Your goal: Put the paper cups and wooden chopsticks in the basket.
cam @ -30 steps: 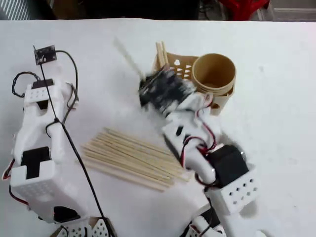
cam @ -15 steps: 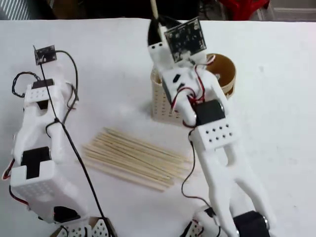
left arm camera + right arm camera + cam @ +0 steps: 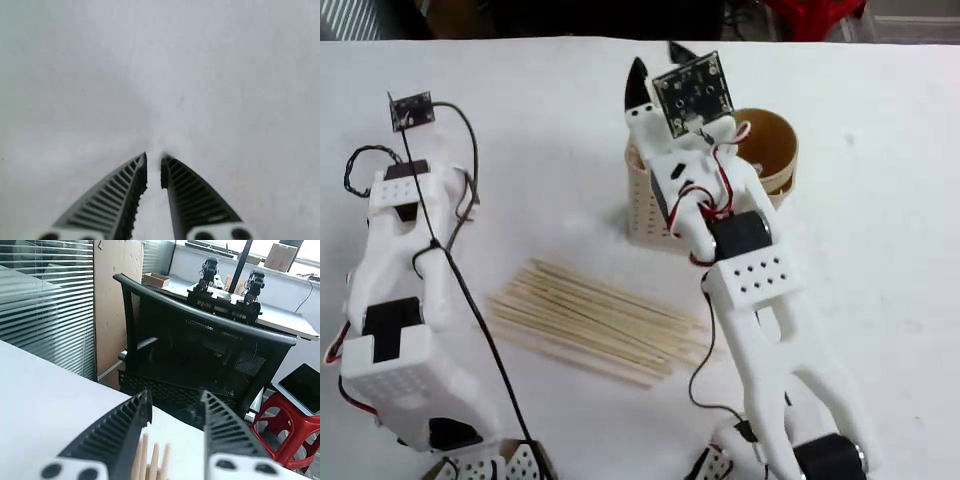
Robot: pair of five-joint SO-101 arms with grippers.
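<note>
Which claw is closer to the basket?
Right. The right claw hangs just above the basket; the left claw is down by the table, far off to the side.

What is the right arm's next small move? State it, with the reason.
Probably lower the right pincer from above the basket toward the loose chopsticks on the table. The pincer is open and holds nothing, the standing chopsticks are in the basket just beneath it, and the loose pile is the plainest work left.
</note>
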